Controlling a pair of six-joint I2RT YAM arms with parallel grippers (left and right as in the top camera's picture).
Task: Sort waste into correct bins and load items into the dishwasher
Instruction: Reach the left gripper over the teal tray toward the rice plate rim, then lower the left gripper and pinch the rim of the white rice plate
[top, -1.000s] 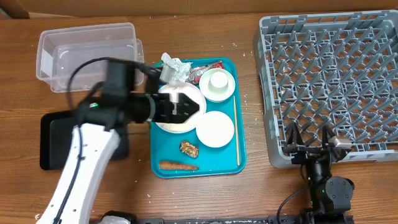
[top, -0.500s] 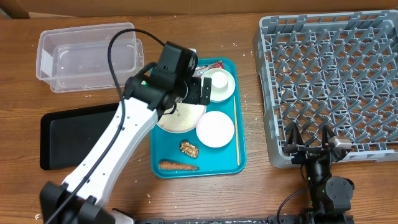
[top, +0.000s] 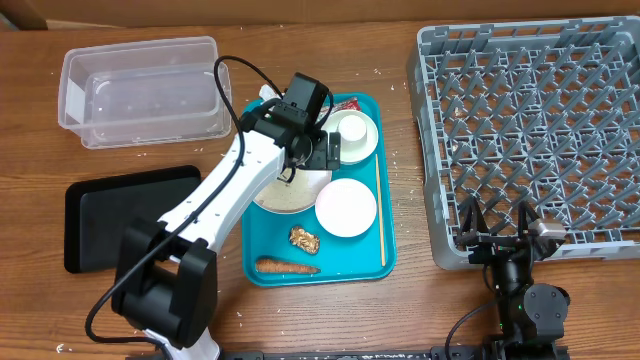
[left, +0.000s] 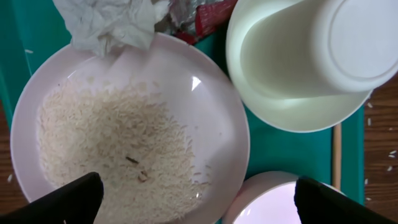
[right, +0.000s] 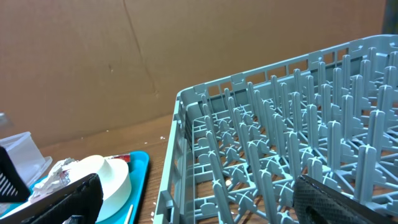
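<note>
My left gripper (left: 199, 202) hangs with its fingers spread wide and nothing between them, directly over the plate (left: 208, 118). The loose rice (left: 112, 149) lies in a patch under me, more toward my left fingertip. Just past the fingertips the crumpled napkin (left: 109, 22) laps over the plate's far rim. Beside it the red wrapper (left: 211, 15) slants away to the right (my wrist view cuts most of it off). Right of my fingers the cup (left: 348, 37) sits in the shallow bowl (left: 280, 93); its mouth faces down. A second white dish (left: 273, 202) shows only as a sliver by my right fingertip.

The overhead view shows the rest, though there my own arm hides part of the plate and napkin. Behind the gripper, toward my base, sit the brown lump (top: 305, 239) and then the carrot (top: 286, 267), its long axis crosswise along the near edge of the teal tray (top: 388, 255). The clear tub (top: 140, 90) is well off to the left, and the black tray (top: 110, 215) is left and nearer my base.

My right gripper (top: 497, 225) is also spread and empty, at the near edge of the dish rack (top: 530, 130), whose pegs its wrist view shows from the side.
</note>
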